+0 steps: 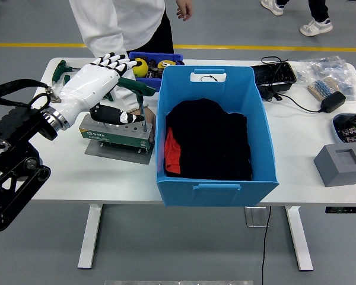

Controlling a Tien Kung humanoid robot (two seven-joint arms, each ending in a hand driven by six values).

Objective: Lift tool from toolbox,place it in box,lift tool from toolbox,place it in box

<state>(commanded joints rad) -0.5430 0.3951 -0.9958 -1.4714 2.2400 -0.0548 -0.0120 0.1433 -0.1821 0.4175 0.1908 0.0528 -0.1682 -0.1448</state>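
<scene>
We see a grey floor [41, 249] with a yellow line [35, 45] running across it beyond the desk's far edge. The white desk [77, 178] stands on white legs [90, 234], and a black cable [264, 237] hangs below its near edge.
</scene>
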